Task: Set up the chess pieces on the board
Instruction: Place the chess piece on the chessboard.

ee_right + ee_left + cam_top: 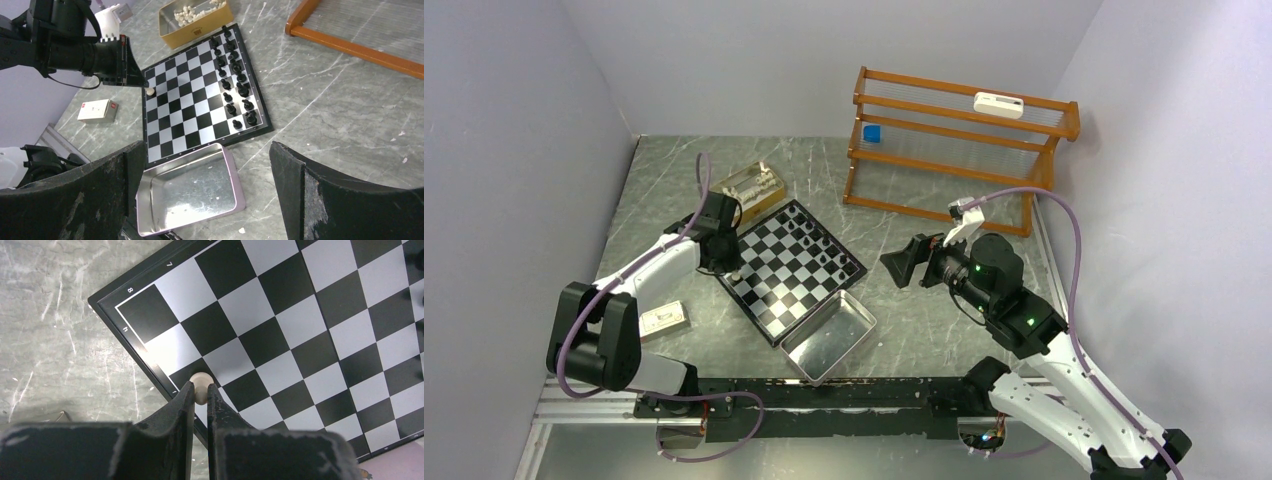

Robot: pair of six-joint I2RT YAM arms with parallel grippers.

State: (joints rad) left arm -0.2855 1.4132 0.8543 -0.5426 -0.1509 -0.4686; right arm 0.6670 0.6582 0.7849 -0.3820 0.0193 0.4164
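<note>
The board [784, 287] lies at the table's middle. Several black chess pieces [824, 245] stand in two rows along its far right side, also seen in the right wrist view [235, 85]. My left gripper [200, 392] is shut on a cream piece [201, 384], holding it low over a square at the board's [280, 330] left edge. From the right wrist view the cream piece [149, 91] shows under that gripper's tips. More cream pieces [192, 12] lie in the gold box [749, 187]. My right gripper [904, 262] hangs open to the right of the board, holding nothing.
An open metal tray [856, 312] lies against the board's near corner, its rim [235, 185] below my right gripper [207, 146]. A wooden rack [954, 140] stands at the back right. A small white box [664, 320] lies left of the board.
</note>
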